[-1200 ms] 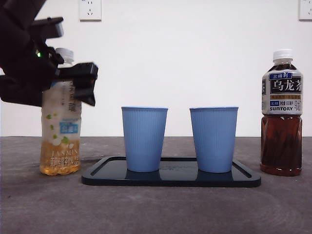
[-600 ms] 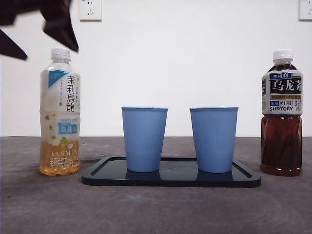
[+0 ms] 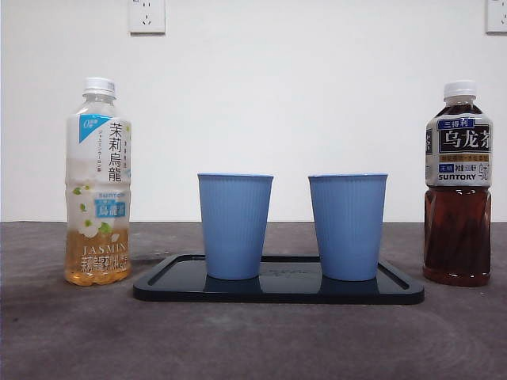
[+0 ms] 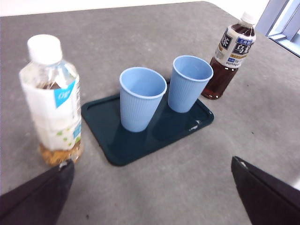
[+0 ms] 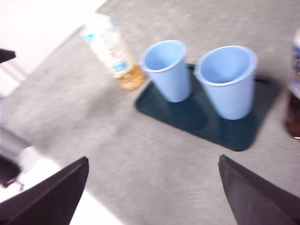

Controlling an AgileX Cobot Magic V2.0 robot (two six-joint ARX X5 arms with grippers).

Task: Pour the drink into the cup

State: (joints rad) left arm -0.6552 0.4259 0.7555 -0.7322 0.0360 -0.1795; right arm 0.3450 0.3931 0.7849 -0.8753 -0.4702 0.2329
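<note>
Both bottles remain capped: jasmine tea bottle (image 3: 98, 182) beside the tray (image 3: 277, 290), oolong tea bottle (image 3: 458, 184) opposite. Both blue cups (image 3: 234, 226) appear empty. Left gripper (image 4: 150, 197) and right gripper (image 5: 150, 197) hang spread, holding nothing; the left one has let go of the jasmine tea bottle and drawn back.

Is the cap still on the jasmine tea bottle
On. The jasmine tea bottle stands upright with its white cap seated on the neck.
</note>
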